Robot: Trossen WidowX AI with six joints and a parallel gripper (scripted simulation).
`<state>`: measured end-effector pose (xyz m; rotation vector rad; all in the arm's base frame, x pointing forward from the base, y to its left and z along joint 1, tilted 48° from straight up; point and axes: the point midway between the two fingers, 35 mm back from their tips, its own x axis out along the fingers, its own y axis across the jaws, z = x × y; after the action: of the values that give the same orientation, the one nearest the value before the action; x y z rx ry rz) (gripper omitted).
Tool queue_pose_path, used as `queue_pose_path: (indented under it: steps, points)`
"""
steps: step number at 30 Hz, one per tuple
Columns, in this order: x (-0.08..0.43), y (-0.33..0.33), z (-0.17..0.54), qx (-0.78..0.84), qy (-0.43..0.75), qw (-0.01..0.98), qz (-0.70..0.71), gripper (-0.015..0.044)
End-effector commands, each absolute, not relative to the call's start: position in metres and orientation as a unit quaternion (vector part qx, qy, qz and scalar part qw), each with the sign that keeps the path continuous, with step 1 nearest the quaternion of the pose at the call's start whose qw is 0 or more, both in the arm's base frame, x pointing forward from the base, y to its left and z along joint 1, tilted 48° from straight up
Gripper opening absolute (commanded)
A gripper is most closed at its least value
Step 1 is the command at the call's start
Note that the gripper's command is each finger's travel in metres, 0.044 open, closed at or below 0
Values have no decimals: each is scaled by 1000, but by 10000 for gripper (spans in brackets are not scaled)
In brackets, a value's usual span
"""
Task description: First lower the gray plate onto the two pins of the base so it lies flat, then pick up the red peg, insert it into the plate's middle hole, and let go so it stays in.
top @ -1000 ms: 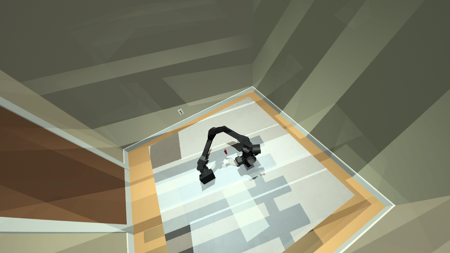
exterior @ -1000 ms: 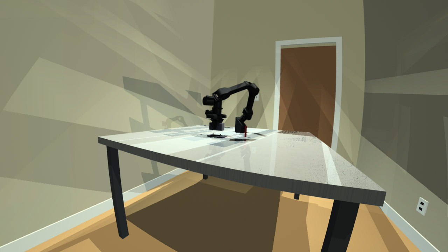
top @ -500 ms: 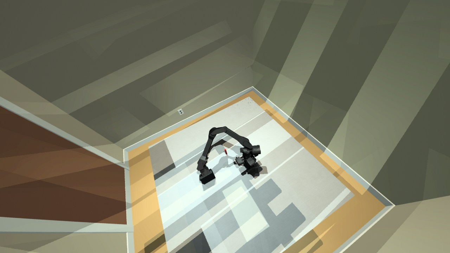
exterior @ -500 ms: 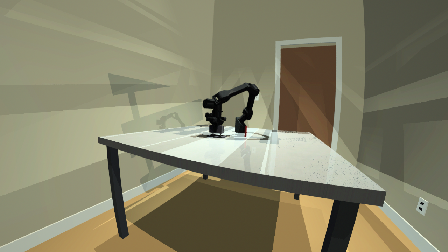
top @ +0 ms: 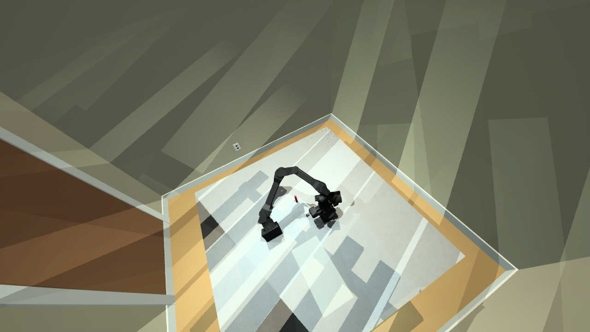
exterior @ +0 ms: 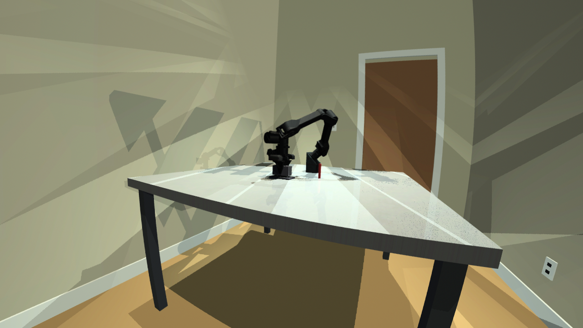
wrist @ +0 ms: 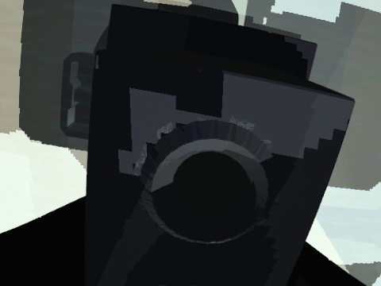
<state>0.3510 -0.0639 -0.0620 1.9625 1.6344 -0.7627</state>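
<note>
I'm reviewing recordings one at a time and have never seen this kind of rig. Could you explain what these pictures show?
The machine is one black jointed arm. The top picture looks down from above; the exterior one looks across the table from the side; the wrist one looks out from near the gripper, its view mostly filled by dark machine parts. The red peg stands upright on the table, not held. The gripper is closed on something, most likely the gray plate, low over the dark base; whether it touches cannot be told.
</note>
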Motion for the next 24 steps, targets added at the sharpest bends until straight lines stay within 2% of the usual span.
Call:
queue_pose_path:
  steps: [1, 16, 21, 24]
  points:
    - [351, -65, -62, 716, 595, 236, -278, 53]
    - [351, -65, -62, 716, 595, 236, -278, 440]
    - [351, -67, -60, 716, 595, 236, -278, 440]
    - [350, -97, -36, 716, 594, 238, -280, 440]
